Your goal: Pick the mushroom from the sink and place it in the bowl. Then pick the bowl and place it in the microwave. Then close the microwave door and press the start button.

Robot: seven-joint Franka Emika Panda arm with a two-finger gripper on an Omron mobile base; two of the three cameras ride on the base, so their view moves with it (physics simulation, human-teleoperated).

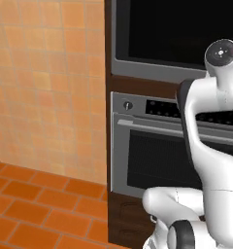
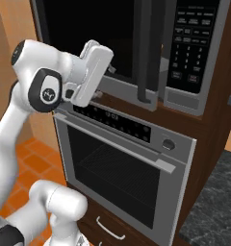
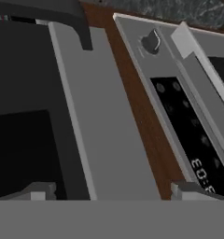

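Two appliances fill your right base view: the microwave (image 2: 136,48) across the top and a steel oven (image 2: 122,163) stacked below it. You see the microwave door (image 2: 88,38) with its dark vertical bar handle (image 2: 145,53) at upper centre and the keypad (image 2: 192,43) at upper right. Your claw (image 2: 108,69) sits at the door's lower frame, left of the handle. In the hand view its fingertips (image 3: 39,191) stand wide apart, gripping nothing.
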